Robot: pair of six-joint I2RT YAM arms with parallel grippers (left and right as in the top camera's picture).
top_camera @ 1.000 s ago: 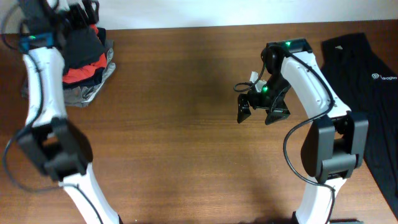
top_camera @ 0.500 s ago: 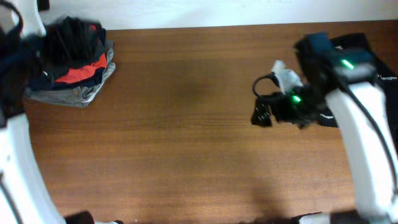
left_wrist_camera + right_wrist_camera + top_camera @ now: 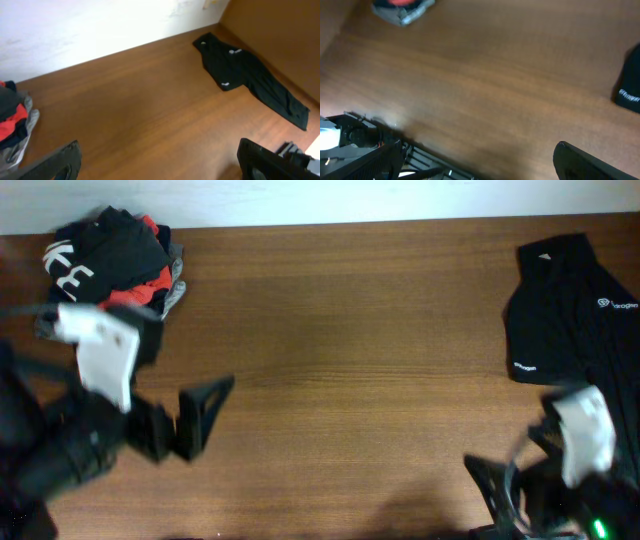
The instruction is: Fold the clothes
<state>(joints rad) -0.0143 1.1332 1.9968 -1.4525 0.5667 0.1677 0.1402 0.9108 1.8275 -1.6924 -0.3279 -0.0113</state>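
Right gripper (image 3: 477,149) hangs over the table (image 3: 485,75), fingers spread wide, mostly wood between them. The picture's blurry. A clothes pile (image 3: 402,9), red and grey, peeks in top left. A black shirt (image 3: 629,82) with white print sits at the right edge.

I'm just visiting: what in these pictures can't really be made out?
- Black shirt: overhead, the right edge cuts it off; its white prints are too small to read.
- Pile of clothes: overhead, garments cover each other, so their number is unclear; the right wrist view blurs it and crops it at the top.
- Right gripper: overhead, smeared by motion blur.
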